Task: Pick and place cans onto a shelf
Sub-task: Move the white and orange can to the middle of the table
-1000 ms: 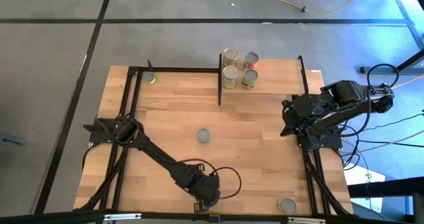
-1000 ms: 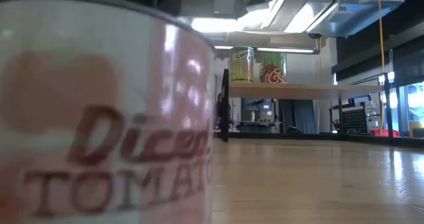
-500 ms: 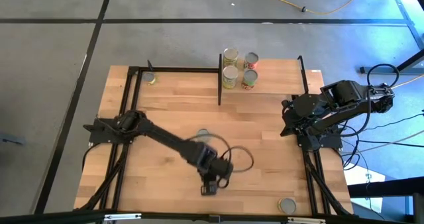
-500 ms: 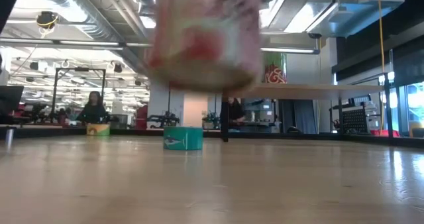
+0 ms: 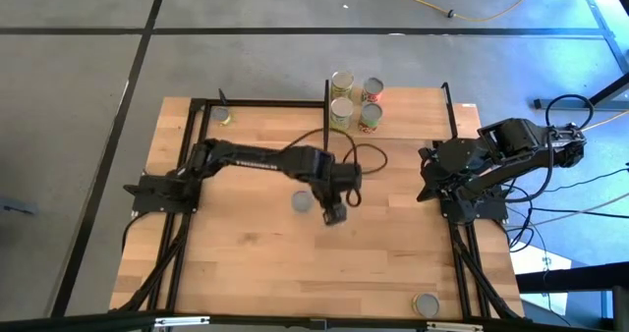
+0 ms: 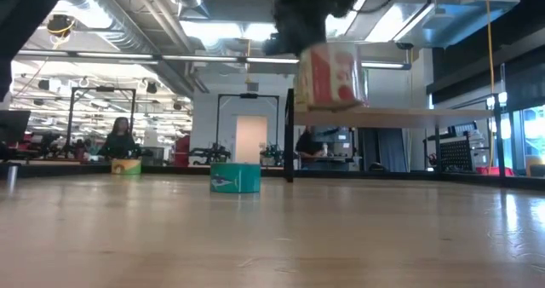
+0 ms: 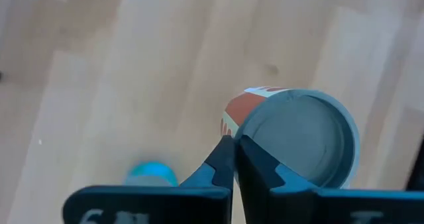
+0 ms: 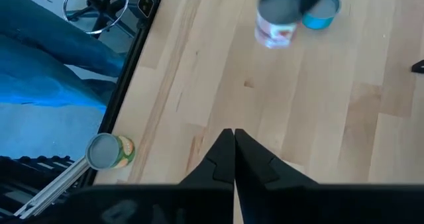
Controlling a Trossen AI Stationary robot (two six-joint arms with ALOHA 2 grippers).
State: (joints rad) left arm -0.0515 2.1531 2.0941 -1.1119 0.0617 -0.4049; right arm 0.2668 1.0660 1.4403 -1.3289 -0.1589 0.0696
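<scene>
We see the left gripper (image 5: 334,214) over the middle of the wooden worktop (image 5: 246,263), its fingers (image 7: 225,161) pinched together on the rim of a red-and-white labelled tin (image 6: 330,77) hanging clear of the boards. A low teal tin (image 5: 302,202) sits just beside it. Four tins (image 5: 354,101) stand on the raised light-wood shelf (image 5: 413,116) at the far edge. The right gripper (image 8: 233,159) waits near the right edge, fingers together.
</scene>
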